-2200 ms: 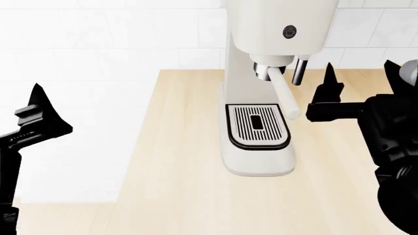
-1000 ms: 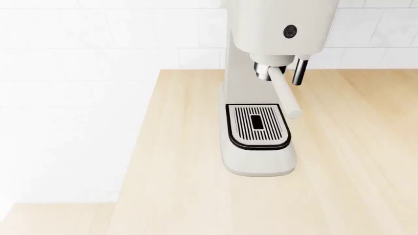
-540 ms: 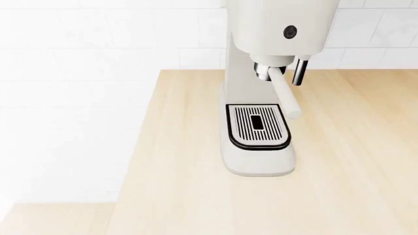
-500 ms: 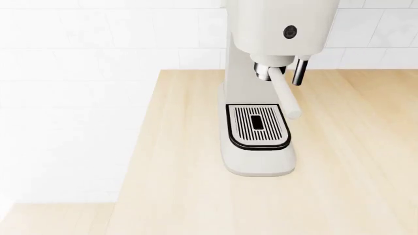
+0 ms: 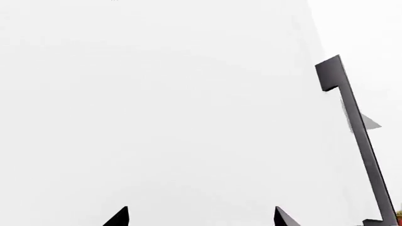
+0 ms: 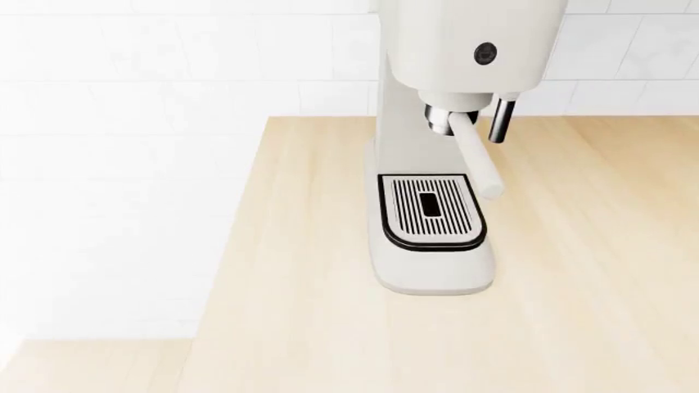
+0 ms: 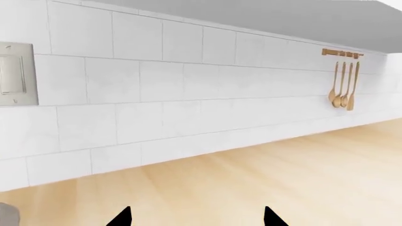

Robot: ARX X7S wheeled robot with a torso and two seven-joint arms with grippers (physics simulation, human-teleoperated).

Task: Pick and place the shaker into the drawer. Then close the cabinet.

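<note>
The shaker is out of view in every frame, and so is the drawer's inside. My left gripper (image 5: 201, 217) is open, its two dark fingertips wide apart with nothing between them. It faces a flat white front (image 5: 163, 108) carrying a black bar handle (image 5: 358, 136); I cannot tell whether this is the cabinet door or a drawer. My right gripper (image 7: 196, 217) is open and empty too, hovering over the light wooden counter (image 7: 264, 179) and facing the tiled wall. Neither gripper shows in the head view.
A cream espresso machine (image 6: 437, 164) with a drip tray (image 6: 430, 211) and portafilter handle (image 6: 475, 160) stands on the wooden counter (image 6: 327, 311). White tiled wall (image 7: 157, 94) holds a switch plate (image 7: 16, 73) and hanging wooden utensils (image 7: 342, 84).
Both grippers, seen at the head view's left and right edges 2.2 s ago, have dropped out of that view. Nothing has changed there over the last second.
</note>
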